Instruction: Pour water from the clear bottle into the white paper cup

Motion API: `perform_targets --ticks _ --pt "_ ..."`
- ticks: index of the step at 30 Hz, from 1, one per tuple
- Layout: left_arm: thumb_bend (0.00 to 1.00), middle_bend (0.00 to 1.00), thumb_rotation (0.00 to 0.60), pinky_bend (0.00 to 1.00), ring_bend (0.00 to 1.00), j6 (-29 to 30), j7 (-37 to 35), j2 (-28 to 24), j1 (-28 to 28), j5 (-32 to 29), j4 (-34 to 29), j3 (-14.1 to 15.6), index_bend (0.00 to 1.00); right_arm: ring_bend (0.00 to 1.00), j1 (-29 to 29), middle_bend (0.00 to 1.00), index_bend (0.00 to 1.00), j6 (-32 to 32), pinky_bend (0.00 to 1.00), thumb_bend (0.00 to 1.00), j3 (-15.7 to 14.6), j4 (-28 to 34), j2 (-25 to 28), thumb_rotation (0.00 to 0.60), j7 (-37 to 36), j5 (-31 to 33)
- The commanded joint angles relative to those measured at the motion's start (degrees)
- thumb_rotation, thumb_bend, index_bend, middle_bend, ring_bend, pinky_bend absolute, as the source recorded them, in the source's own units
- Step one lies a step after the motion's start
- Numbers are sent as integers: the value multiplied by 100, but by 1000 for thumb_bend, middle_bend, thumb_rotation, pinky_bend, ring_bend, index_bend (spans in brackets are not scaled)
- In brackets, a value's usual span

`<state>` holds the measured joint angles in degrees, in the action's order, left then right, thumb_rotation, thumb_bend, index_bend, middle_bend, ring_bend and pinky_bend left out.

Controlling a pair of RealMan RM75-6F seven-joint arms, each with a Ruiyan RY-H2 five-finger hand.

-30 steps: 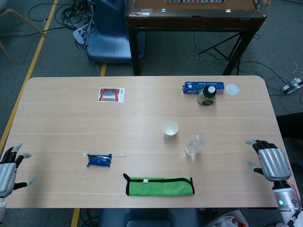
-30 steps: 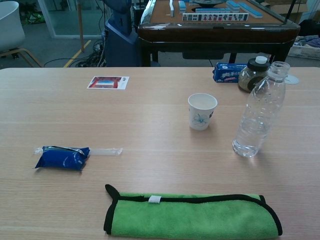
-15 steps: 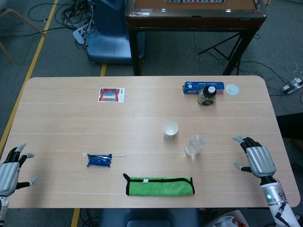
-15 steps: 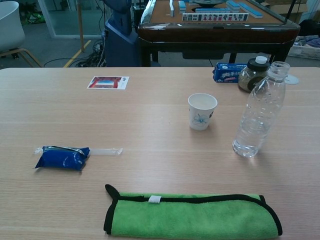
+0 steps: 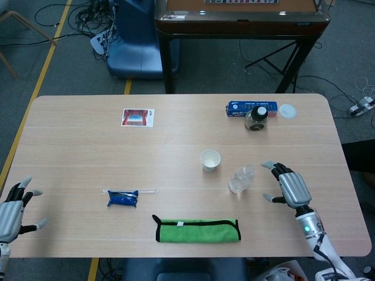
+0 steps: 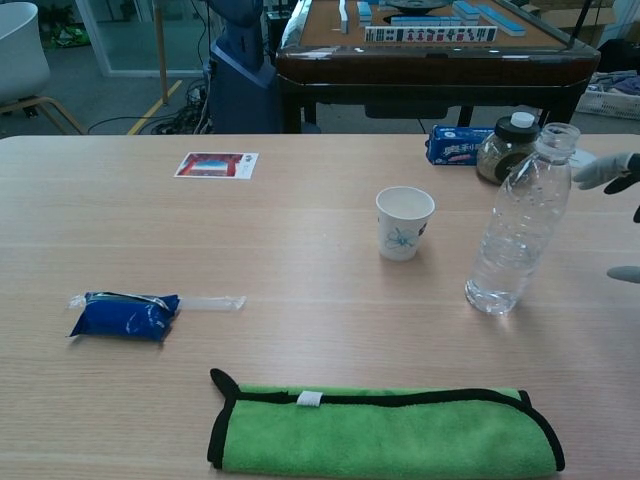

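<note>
Fingers (image 5: 268, 165) of right hand (image 5: 291, 186) nearer clear bottle (image 5: 241, 178)

Quick count of what's on the table

One clear bottle (image 5: 241, 179), one white paper cup (image 5: 210, 159), one green cloth (image 5: 198, 229), one blue packet (image 5: 123, 198), one photo card (image 5: 137, 117), one blue box (image 5: 251, 108), one dark-lidded jar (image 5: 256, 119), one white round lid (image 5: 287, 110). Two robot hands: left hand (image 5: 12, 211), right hand (image 5: 291, 187).

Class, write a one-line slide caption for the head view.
Open right hand beside the uncapped clear bottle, white paper cup standing nearby, left hand open at the table's edge.
</note>
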<state>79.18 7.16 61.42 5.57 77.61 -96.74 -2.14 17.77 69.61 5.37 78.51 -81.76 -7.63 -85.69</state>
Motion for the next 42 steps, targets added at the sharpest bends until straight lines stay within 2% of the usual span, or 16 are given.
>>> perform_targets --ticks 1,16,31,42 --pt "103 0 600 441 60 18 8 -13 -13 -1 -9 5 306 186 71 196 203 -55 365 0 -13 -124 -122 600 -115 -22" --pt "103 0 600 441 60 116 47 -76 -62 1 -79 -5 306 186 450 197 202 -321 365 0 -68 -652 -596 600 -802 -144" --pt "104 0 600 441 59 106 -20 -123 -63 -1 -131 -17 307 186 679 204 203 -418 365 0 -113 -916 -828 600 -1044 -179" --pt "103 0 600 441 60 99 -23 -128 -73 -7 -136 -6 306 186 730 226 202 -258 364 0 -240 -1335 -1040 600 -2002 -364"
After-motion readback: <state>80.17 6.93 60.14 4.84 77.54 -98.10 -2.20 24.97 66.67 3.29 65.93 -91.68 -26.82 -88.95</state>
